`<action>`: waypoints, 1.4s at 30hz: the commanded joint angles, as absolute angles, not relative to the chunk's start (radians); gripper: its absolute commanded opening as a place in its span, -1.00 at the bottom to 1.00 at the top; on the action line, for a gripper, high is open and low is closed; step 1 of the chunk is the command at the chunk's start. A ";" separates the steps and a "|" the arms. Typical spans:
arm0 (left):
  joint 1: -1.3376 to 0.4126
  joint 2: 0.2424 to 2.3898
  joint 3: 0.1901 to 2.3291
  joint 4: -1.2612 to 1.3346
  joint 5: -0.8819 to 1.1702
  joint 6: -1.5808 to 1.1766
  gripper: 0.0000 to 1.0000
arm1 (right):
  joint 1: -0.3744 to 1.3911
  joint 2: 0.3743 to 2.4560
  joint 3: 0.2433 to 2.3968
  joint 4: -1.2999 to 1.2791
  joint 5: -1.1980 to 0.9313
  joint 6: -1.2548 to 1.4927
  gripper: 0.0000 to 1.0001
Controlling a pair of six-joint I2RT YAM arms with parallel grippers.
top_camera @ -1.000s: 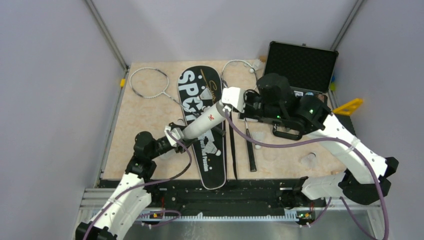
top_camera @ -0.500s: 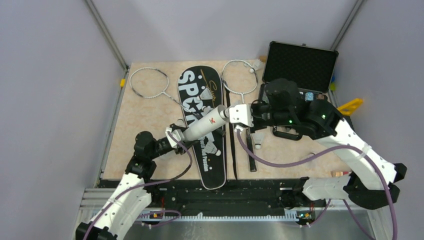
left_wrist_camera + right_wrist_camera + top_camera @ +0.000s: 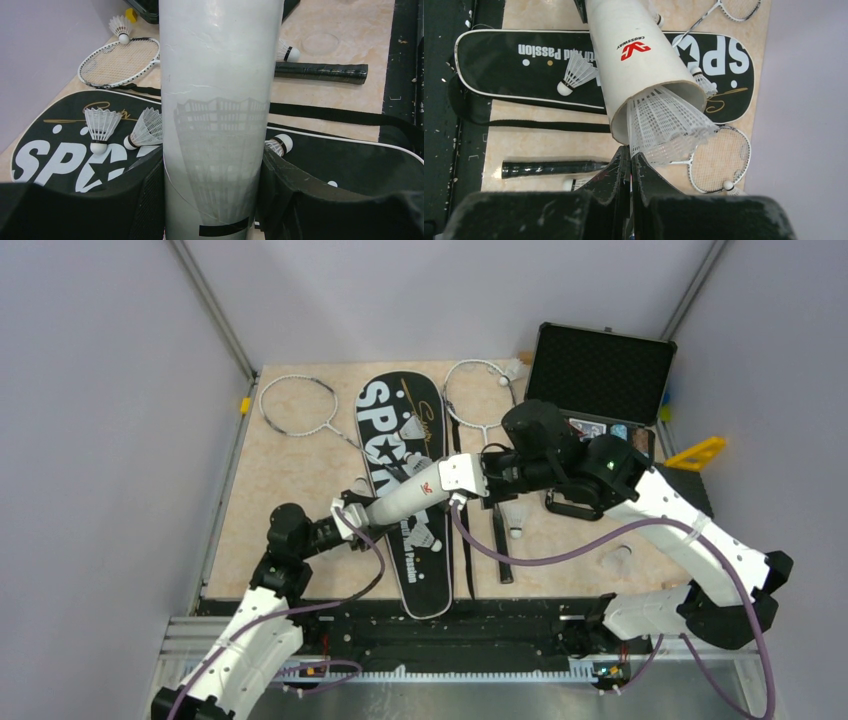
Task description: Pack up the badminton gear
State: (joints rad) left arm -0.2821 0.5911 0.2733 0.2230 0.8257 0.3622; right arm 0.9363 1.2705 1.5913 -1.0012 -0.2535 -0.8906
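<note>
Our left gripper (image 3: 214, 200) clamps the white tube (image 3: 215, 75) near its lower end, with the jaws spread to the tube's width. It holds the tube tilted above the black bag (image 3: 395, 430), so the open mouth is raised towards the right arm. A shuttlecock skirt shows as a shadow through the tube wall, so some of the gear is already inside.

Our right gripper (image 3: 630, 161) is pressed together and pinches the edge of a shuttlecock's skirt. Its tips sit at the tube's rim, and the shuttlecock (image 3: 669, 125) is partly in the mouth with its skirt sticking out. We judge the closed tips hold it by the skirt to seat it deeper.

Loose shuttlecocks (image 3: 100, 127) lie on the bag's lettered face, within reach for loading next. The first racket (image 3: 298, 405) lies on the bench (image 3: 260, 500) left of the bag. The second racket (image 3: 478, 390) lies to the bag's right, and neither is packed yet. The bag lies flat; we cannot tell whether it is unzipped.
</note>
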 commanded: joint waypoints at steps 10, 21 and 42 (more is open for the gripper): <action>-0.284 0.566 0.307 0.267 0.943 0.387 -0.33 | 0.949 1.335 1.644 -0.983 -0.353 -0.954 -1.00; -0.284 0.573 0.307 0.275 0.990 0.394 -0.33 | 0.950 1.409 1.635 -0.976 -0.529 -0.989 -0.89; -0.284 0.535 0.299 0.319 0.740 0.331 -0.35 | 0.950 1.082 1.515 -0.557 -0.102 -0.671 0.57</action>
State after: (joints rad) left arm -0.2817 0.5579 0.2707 0.1959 0.8406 0.3828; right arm 0.9424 1.2156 1.5738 -0.8005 -0.2813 -0.7990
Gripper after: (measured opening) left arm 0.589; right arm 0.737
